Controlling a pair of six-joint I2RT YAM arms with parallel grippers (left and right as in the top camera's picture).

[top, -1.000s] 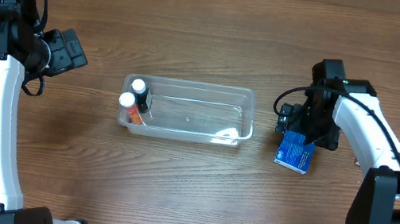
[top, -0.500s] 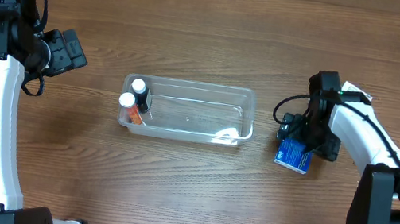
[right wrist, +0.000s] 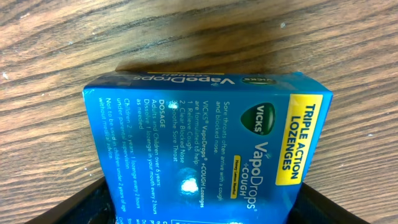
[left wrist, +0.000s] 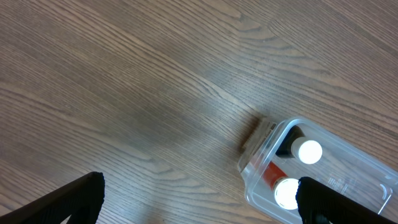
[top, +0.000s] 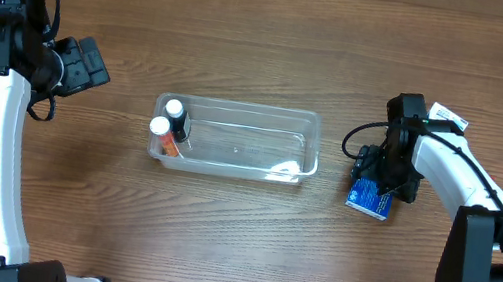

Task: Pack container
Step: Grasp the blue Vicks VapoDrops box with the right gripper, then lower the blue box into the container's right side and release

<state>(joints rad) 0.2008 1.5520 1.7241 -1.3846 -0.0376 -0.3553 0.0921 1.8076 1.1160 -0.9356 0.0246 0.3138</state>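
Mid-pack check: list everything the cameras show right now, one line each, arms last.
table: one, brown wood, under everything
container: one, clear plastic, table centre
orange-labelled bottle: one, white cap, in the container's left end
dark bottle: one, white cap, beside it in the same end
Vicks VapoDrops box: one, blue and yellow, on the table right of the container
left gripper: one, black, open, left of the container
right gripper: one, black, fingers flanking the box, grip unclear

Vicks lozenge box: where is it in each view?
Overhead: blue Vicks box, just right of the container.
Left wrist: not in view; only the container's end shows.
Right wrist: fills the centre.
Shared landmark: wood-grain table, in all three.
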